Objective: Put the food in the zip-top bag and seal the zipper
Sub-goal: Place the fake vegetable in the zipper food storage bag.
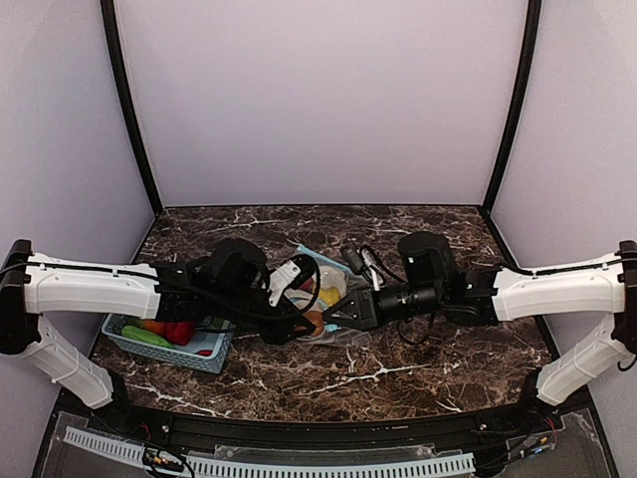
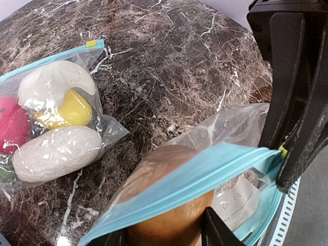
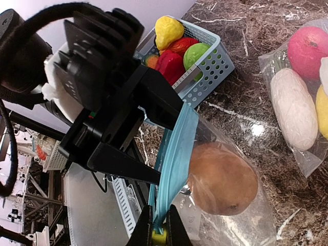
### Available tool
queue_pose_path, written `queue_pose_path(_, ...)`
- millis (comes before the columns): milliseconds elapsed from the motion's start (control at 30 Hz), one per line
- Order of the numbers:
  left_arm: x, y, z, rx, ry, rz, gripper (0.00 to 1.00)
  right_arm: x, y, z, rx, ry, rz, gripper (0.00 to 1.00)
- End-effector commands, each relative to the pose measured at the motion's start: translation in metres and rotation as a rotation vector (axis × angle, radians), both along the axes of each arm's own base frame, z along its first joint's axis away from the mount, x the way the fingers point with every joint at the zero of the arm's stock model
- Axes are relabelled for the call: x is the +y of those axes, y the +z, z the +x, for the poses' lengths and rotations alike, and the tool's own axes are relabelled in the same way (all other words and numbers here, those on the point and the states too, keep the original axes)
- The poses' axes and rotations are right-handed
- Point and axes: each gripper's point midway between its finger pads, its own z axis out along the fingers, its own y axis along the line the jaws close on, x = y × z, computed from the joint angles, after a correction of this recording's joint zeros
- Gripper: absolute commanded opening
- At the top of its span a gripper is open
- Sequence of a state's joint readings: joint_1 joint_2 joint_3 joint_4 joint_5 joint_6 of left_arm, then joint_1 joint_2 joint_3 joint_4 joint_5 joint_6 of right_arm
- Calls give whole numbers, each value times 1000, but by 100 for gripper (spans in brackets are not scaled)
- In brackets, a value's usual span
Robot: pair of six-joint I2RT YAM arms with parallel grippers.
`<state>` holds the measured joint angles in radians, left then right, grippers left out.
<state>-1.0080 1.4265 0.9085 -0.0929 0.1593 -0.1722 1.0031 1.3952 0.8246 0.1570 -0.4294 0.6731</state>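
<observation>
The zip-top bag [image 3: 241,154] is held up with its blue zipper strip [image 2: 205,177] across the mouth. My right gripper [image 3: 156,228] is shut on the zipper end by the yellow tab. My left gripper [image 2: 164,237] reaches into the mouth, its fingers [image 2: 218,233] closed on either side of a brown round food [image 2: 169,210], which shows through the clear plastic [image 3: 223,179]. In the top view both grippers meet at the table's middle, left [image 1: 299,321] and right [image 1: 336,313]. More food, yellow [image 3: 169,29], red [image 3: 171,64] and green [image 3: 197,54], lies in the teal basket [image 3: 218,69].
A second clear bag [image 2: 105,130] lies flat on the marble table [image 2: 169,61], holding white, yellow and pink-red food. The basket [image 1: 209,354] stands at the front left under the left arm. Cables hang by both wrists.
</observation>
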Motion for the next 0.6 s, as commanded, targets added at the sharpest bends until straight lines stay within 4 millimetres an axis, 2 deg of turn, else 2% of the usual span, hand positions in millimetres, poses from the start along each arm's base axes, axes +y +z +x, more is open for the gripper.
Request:
queue_pose_path(0, -2, 1, 5, -7, 23, -1, 38, -1, 2, 5, 5, -8, 35, 0)
queue_pose_path(100, 4, -10, 7, -3, 42, 62, 40, -5, 2, 8, 2, -27, 34, 0)
queue_pose_path(333, 15, -38, -2, 68, 38, 148, 43, -10, 3, 13, 4, -56, 37, 0)
queue_pose_path(433, 16, -39, -4, 80, 40, 148, 46, -11, 3, 14, 5, -59, 38, 0)
queue_pose_path(567, 9, -25, -3, 67, 31, 87, 56, -12, -1, 15, 12, -68, 33, 0)
